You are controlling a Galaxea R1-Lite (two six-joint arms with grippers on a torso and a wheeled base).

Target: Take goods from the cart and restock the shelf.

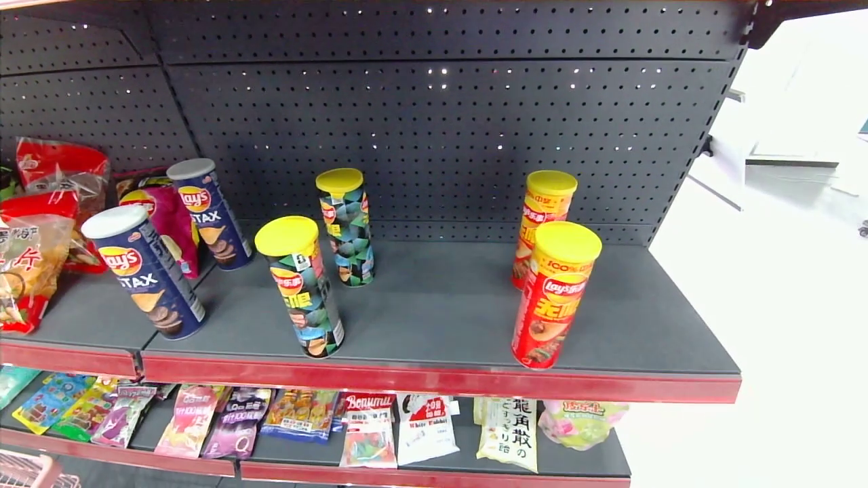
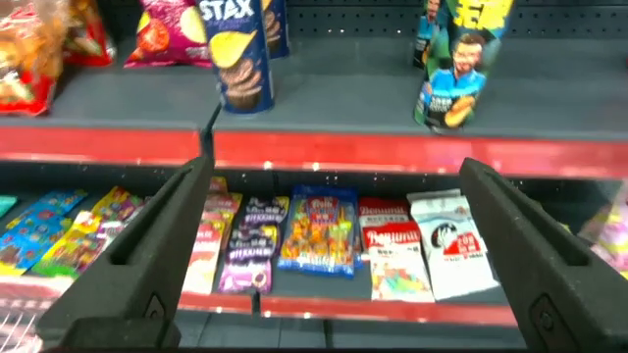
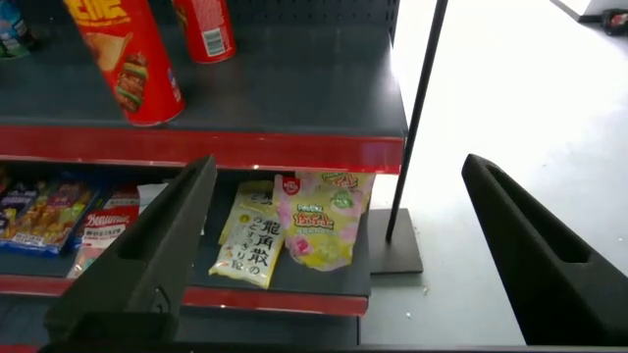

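Note:
The dark shelf (image 1: 441, 298) with a red front edge holds upright chip cans. Two blue cans (image 1: 146, 271) stand at the left, two teal patterned cans (image 1: 302, 288) with yellow lids in the middle, and two red cans (image 1: 555, 298) at the right. My left gripper (image 2: 336, 167) is open and empty, level with the shelf's red edge, facing a blue can (image 2: 235, 59) and a patterned can (image 2: 456, 74). My right gripper (image 3: 340, 162) is open and empty too, before the shelf's right end, below the front red can (image 3: 128, 59).
Snack bags (image 1: 41, 224) crowd the shelf's left end. Candy packets (image 1: 366, 430) lie in a row on the lower shelf. A pink cart corner (image 1: 27, 471) shows at the bottom left. Bare floor (image 1: 780, 305) lies right of the shelf's post (image 3: 417, 118).

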